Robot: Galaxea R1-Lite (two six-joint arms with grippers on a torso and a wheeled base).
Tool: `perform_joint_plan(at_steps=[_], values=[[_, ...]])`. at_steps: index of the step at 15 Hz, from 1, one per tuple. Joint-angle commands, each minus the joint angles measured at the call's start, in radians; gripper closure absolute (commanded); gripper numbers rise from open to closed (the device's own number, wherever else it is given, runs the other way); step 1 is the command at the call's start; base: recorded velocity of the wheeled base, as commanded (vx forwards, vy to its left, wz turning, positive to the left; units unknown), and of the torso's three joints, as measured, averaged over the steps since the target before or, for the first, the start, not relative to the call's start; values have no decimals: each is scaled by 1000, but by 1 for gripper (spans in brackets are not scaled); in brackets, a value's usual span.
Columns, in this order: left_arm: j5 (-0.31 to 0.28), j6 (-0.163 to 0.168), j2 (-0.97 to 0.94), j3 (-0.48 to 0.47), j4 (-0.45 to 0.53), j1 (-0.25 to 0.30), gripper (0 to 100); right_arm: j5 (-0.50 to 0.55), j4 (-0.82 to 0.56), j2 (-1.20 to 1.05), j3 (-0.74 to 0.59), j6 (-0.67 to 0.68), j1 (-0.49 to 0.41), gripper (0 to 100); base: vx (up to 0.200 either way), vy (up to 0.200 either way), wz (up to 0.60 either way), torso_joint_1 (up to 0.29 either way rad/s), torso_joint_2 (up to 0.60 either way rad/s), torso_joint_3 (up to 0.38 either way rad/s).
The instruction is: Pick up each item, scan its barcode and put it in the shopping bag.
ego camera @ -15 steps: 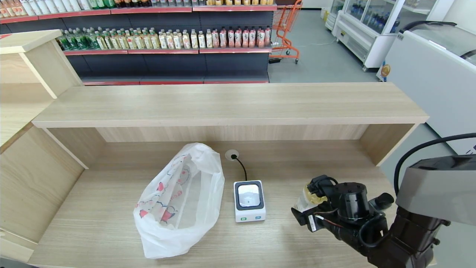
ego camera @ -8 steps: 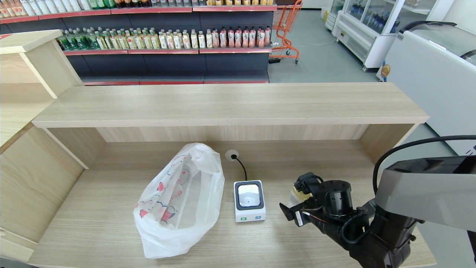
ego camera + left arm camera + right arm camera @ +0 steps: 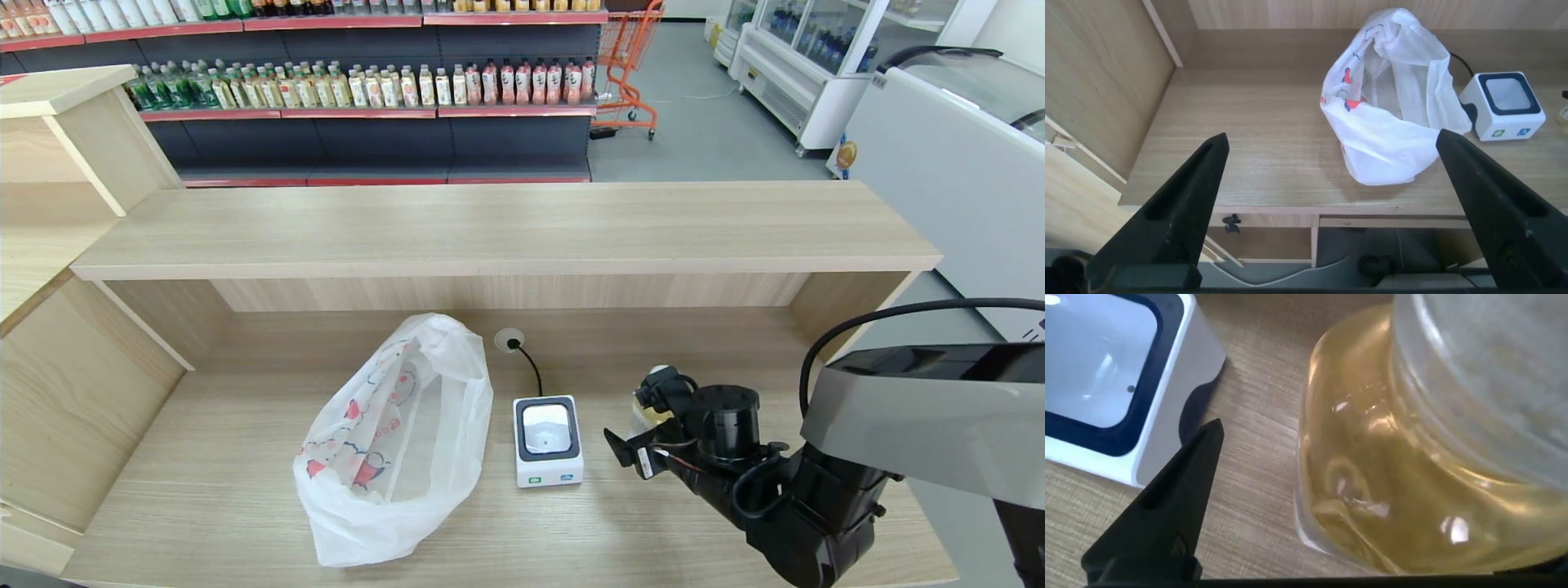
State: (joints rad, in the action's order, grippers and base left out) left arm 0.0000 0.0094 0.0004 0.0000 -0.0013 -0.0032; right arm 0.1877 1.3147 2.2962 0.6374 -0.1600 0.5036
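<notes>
A clear bottle of yellowish liquid [image 3: 642,408] with a pale cap stands just right of the white barcode scanner [image 3: 548,439], with my right gripper [image 3: 663,390] open around it. In the right wrist view the bottle [image 3: 1413,457] looms close, one of the dark fingers [image 3: 1159,514] lies beside it, and the scanner [image 3: 1102,384] sits on the wood just past it. The white shopping bag [image 3: 400,433] with red prints lies open to the left of the scanner. My left gripper [image 3: 1331,204] is open and held back from the counter's front edge, facing the bag [image 3: 1388,106] and the scanner [image 3: 1509,104].
A black cable [image 3: 529,366] runs from the scanner to a grommet at the back. A raised wooden counter shelf [image 3: 506,229] overhangs the rear, and side walls [image 3: 73,392] close in the work surface. Bare wood lies left of the bag.
My right arm has moved leftward, closer to the scanner. The bag and the scanner have stayed in place.
</notes>
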Motion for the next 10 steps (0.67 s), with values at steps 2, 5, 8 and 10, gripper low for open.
perform_joint_plan(at_steps=[2,5,8,10], values=[[0,0,1,0,0,0,0,-60,44,35,14,-3,0,100,0,0,0,0,0,0],[0,0,1,0,0,0,0,-62,44,34,13,-4,1,100,0,0,0,0,0,0],[0,0,1,0,0,0,0,-62,44,35,14,-4,0,100,0,0,0,0,0,0],[0,0,1,0,0,0,0,-62,44,34,16,-4,1,100,0,0,0,0,0,0]])
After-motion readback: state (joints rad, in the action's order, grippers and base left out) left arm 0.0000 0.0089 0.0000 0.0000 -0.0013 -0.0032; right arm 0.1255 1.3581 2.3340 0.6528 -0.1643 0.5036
